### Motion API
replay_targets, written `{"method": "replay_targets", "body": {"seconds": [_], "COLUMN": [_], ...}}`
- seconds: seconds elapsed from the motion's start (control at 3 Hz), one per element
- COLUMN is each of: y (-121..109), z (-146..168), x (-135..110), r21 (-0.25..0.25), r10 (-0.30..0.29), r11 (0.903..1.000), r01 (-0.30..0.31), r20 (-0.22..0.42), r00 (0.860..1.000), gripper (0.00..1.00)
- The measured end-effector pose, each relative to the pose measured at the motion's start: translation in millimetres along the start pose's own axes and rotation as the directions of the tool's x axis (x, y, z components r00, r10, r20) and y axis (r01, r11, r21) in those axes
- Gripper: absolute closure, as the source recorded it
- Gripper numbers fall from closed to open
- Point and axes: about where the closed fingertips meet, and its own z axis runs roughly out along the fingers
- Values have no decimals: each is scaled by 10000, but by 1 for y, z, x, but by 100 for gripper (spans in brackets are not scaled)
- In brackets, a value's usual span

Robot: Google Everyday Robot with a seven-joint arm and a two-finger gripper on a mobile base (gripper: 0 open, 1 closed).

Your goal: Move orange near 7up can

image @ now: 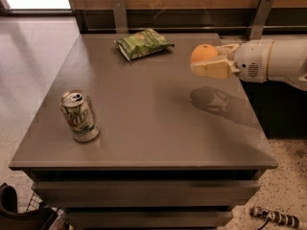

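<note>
**Orange gripped above the table**

The gripper (207, 61) reaches in from the right edge of the camera view at the end of a white arm (273, 60). Its pale fingers (213, 69) are closed around the orange (203, 52). One finger shows in front of the fruit and the other behind it, and the orange's rounded top stands out above them.

Just below the gripper, a dark shadow (216, 102) of gripper and fruit lies on the grey-brown table (153, 128). The shadow sits apart from both, so the orange hangs clear of the surface.

To the gripper's left and a little farther back, a crinkled green chip bag (143, 43) lies flat on the table, near the gripper but not touching it.

Well apart from the gripper, far to its left and toward the table's front edge, the 7up can (79, 116) stands on its base with its silver top showing. Bare tabletop lies between the can and the held orange.
</note>
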Motion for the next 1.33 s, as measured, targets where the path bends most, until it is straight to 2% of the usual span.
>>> {"method": "replay_targets", "body": {"seconds": [0.33, 0.67, 1.0, 1.33], "y": [56, 113, 179, 206], "z": [-5, 0, 34, 58], "x": [8, 29, 52, 62], "r21": [-388, -857, -1714, -2161], "r10": [349, 684, 722, 538], "r11": [9986, 9942, 9833, 9757], "r01": [-346, -656, -606, -367], "r20": [64, 305, 623, 736], "r00": [9994, 9972, 9954, 9958], "gripper": [100, 100, 100, 100]}}
